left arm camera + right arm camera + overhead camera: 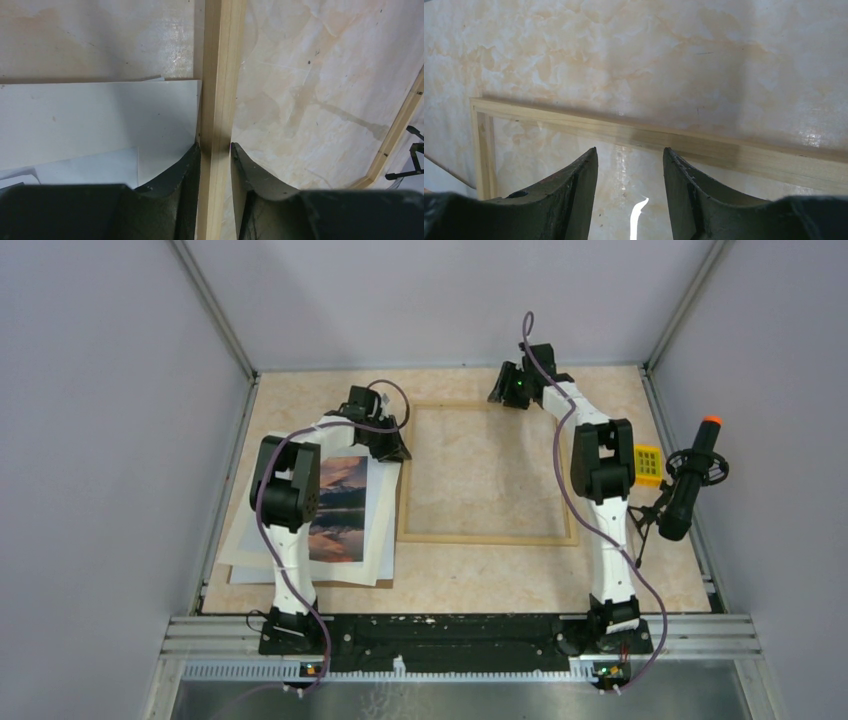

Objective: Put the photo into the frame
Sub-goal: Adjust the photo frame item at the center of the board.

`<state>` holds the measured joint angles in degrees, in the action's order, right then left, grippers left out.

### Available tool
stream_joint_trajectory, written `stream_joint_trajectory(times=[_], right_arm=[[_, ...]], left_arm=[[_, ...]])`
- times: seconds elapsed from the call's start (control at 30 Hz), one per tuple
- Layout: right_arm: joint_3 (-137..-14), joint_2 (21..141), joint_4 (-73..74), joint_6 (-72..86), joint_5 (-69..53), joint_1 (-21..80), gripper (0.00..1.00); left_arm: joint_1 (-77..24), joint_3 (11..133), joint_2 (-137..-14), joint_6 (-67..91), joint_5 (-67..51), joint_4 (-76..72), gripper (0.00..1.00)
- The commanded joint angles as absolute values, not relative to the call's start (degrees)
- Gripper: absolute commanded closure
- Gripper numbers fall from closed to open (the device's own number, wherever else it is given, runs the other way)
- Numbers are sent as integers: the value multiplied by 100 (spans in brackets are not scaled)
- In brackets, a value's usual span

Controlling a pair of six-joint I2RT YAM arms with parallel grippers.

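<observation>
Your left arm (285, 490) goes up from its base and bends at the elbow over the photo (340, 505). Then it reaches out and down to the left side of the frame (490, 538). The left pincer (393, 447) points down there. In the left wrist view its 2 fingers (187, 170) sit 1 on each side of the thin wood bar and press on it. So this pincer is closed on the frame.

Your right arm (603, 480) stretches far out over the table (480, 580) and bends left at the elbow. The right pincer (512, 390) hangs over the far bar of the frame, near its far right corner. Its 2 fingers (574, 190) are spread apart with nothing between them.

The frame lies flat in the middle of the table. The photo is not in it. It lies face up on white sheets (382, 530) just left of the frame, partly hidden by the left arm. The white sheets reach right up to the frame's left bar, beside the left pincer.
</observation>
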<state>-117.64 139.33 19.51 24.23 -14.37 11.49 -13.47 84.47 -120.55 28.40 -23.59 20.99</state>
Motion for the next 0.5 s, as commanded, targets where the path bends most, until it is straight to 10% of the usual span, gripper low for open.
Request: stream_joint_trajectory(times=[0.0,0.47], right_arm=[[-11972,14015,2144,2300,-1365,1182,50],[-11415,13772,2467,2176,-1538,1178,51]], left_arm=[[-1312,8284,-12125,2932,-2198,2014,66],[-1301,8227,-12195,3085,-2460,1920,67]])
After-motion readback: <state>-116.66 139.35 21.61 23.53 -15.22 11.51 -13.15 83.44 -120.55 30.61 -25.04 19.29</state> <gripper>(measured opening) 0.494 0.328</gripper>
